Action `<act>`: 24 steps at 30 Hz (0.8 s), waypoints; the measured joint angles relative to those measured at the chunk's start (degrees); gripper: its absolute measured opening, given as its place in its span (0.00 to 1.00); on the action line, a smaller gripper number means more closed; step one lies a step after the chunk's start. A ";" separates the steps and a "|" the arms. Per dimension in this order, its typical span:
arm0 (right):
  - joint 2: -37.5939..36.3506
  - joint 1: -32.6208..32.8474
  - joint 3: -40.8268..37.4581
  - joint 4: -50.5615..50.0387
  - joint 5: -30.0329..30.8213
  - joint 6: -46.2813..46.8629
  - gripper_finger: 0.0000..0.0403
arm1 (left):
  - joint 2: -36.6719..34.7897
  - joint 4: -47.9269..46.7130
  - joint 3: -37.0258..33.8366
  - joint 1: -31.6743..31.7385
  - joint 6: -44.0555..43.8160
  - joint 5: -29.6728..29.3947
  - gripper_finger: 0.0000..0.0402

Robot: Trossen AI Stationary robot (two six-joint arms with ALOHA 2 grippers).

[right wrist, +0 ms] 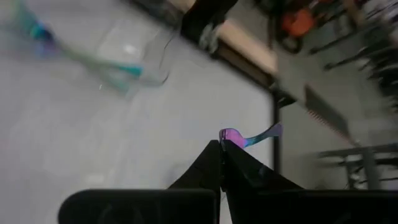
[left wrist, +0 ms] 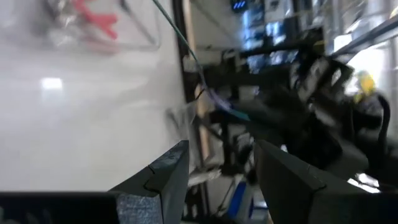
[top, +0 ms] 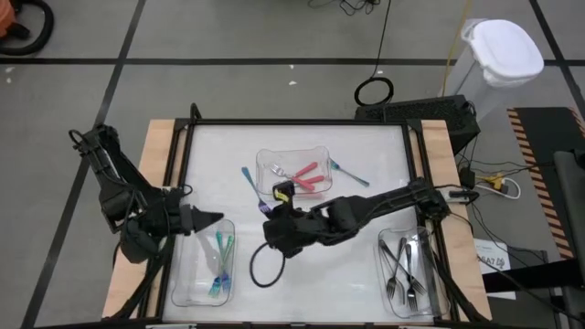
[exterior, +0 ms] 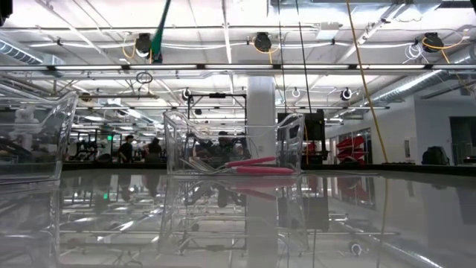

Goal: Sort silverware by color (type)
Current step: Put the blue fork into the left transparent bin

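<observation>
The right gripper point(right wrist: 221, 144) is pinched fully together on a slim blue-and-purple utensil point(right wrist: 249, 137), whose handle pokes out past the fingertips; in the high view this gripper point(top: 268, 206) sits near the middle of the table point(top: 366, 155), just beside the middle tray point(top: 294, 157) at its near-left corner, with the blue-handled utensil point(top: 249, 177) held in the air at its fingertips. The left gripper point(top: 212, 220) hangs over the left tray point(top: 183, 274) near the table's left edge, its fingers point(left wrist: 163, 169) parted about halfway with nothing between them. Teal-handled silverware point(top: 220, 265) lies in the left tray; pink-handled silverware point(top: 307, 175) lies in the middle tray, with another blue-handled piece point(top: 349, 173) on the table just beside that tray's right side; the grey metal silverware point(top: 408, 265) fills the right tray point(top: 388, 245) by the right front corner. The low view shows only the pink pieces point(exterior: 256, 167) clearly; both wrist views are blurred.
</observation>
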 joint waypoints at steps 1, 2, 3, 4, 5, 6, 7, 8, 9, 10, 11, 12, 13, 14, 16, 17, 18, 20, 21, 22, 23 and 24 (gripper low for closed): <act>-0.46 0.28 0.00 1.08 1.03 -0.56 0.00 | -0.43 0.66 0.00 0.41 1.08 -0.97 0.45; -0.95 0.57 0.02 2.03 1.90 -1.26 0.00 | -0.82 1.70 -0.02 0.92 1.98 -1.95 0.45; -1.40 0.93 0.02 2.80 3.02 -1.93 0.00 | -1.17 2.60 0.00 1.49 3.02 -2.82 0.45; -1.71 1.22 0.02 3.60 4.16 -2.67 0.00 | -1.40 3.31 0.00 2.19 3.99 -3.50 0.45; -1.95 1.44 0.02 4.74 4.94 -3.38 0.00 | -1.53 4.52 0.00 2.89 5.14 -4.08 0.45; -2.05 1.71 0.02 5.90 5.79 -4.05 0.00 | -1.61 5.74 0.00 3.64 6.41 -4.59 0.46; -2.08 1.95 0.02 6.93 6.53 -4.85 0.00 | -1.68 6.43 0.00 4.44 7.80 -4.98 0.47; -2.07 2.26 0.02 7.95 7.32 -5.62 0.00 | -1.78 7.17 0.00 5.32 9.11 -5.15 0.49; -2.05 2.59 0.02 8.82 8.11 -6.60 0.00 | -1.83 8.06 0.00 6.25 10.34 -5.23 0.51; -1.97 2.97 0.02 9.57 8.82 -7.53 0.00 | -1.85 8.68 0.00 7.16 11.26 -5.25 0.54; -1.95 3.26 0.02 10.29 9.33 -8.42 0.00 | -1.85 8.92 0.00 8.05 12.05 -5.29 0.57; -1.93 3.57 0.02 10.96 10.11 -8.89 0.00 | -1.83 8.99 0.00 8.94 12.10 -5.27 0.60; -1.95 3.83 0.02 11.35 10.57 -9.23 0.00 | -1.83 8.99 0.00 9.86 12.12 -5.28 0.63; -1.98 3.99 0.02 11.71 10.90 -9.42 0.00 | -1.83 8.99 0.00 10.77 12.14 -5.27 0.66; -2.01 4.05 0.02 12.09 11.83 -9.51 0.00 | -1.83 8.82 0.00 12.61 12.15 -5.27 0.70; -2.01 4.02 0.02 12.04 11.86 -9.52 0.00 | -1.93 8.62 0.00 13.53 12.19 -5.25 0.72; -1.99 4.00 0.02 12.03 11.90 -9.64 0.00 | -1.99 8.38 -0.01 14.41 12.45 -5.16 0.73; -1.95 3.96 0.02 11.95 11.91 -10.06 0.00 | -2.25 8.33 0.00 16.45 12.48 -4.73 0.74; -1.95 3.99 0.02 11.95 11.88 -10.12 0.00 | -2.39 8.13 0.00 17.55 12.50 -4.26 0.74; -1.95 3.99 0.02 11.95 11.87 -10.11 0.00 | -2.56 7.84 0.00 18.67 12.52 -3.93 0.74; -1.95 4.01 0.02 11.99 11.82 -10.10 0.00 | -2.67 7.52 -0.01 19.76 12.49 -3.79 0.74; -1.97 4.03 0.02 12.01 11.74 -10.10 0.00 | -2.83 7.22 0.00 20.77 12.51 -3.77 0.74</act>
